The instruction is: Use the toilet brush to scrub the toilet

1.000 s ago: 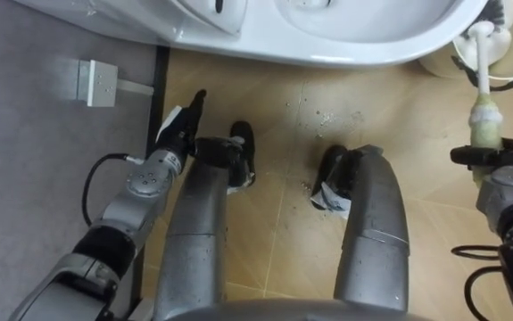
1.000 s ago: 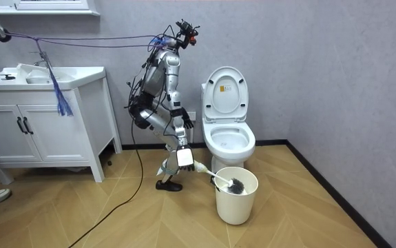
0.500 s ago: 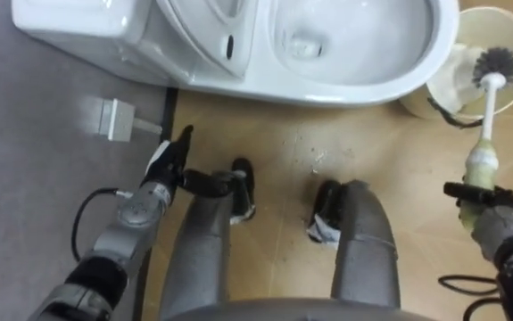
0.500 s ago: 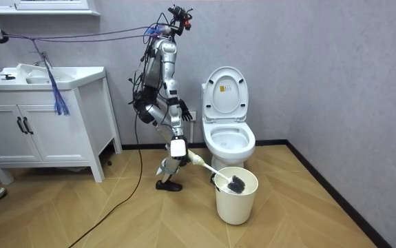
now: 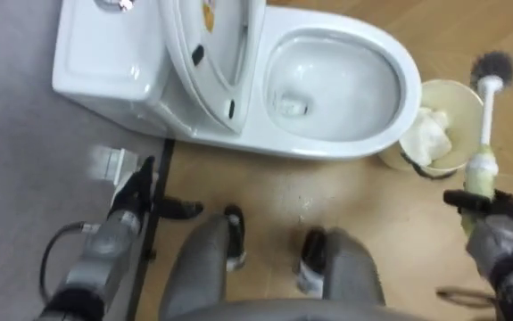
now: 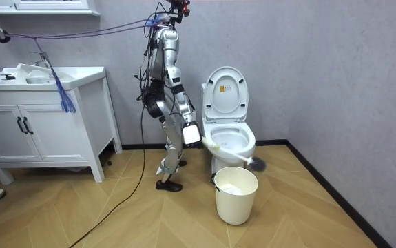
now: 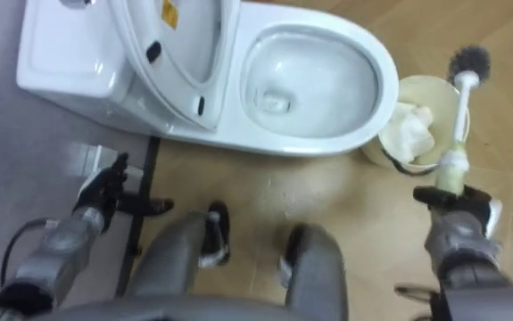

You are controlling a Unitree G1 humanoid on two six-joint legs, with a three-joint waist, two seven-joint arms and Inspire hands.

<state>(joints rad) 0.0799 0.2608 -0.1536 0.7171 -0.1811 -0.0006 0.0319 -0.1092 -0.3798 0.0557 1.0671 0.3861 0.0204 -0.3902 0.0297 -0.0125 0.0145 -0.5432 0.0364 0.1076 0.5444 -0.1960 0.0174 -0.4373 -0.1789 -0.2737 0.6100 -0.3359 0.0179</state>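
The right hand [image 5: 492, 223], curled round the brush [image 5: 485, 116], holds it above the bin [image 5: 397, 159] edge, likely bound for the toilet [image 5: 327, 147]; the left hand [image 5: 136, 192] hangs loose-fingered.

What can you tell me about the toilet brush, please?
The toilet brush has a dark, round bristle head, a thin white shaft and a pale greenish grip. The right hand is curled round the grip, holding it pointing forward, head above the far rim of the cream bin. Nothing else touches it.
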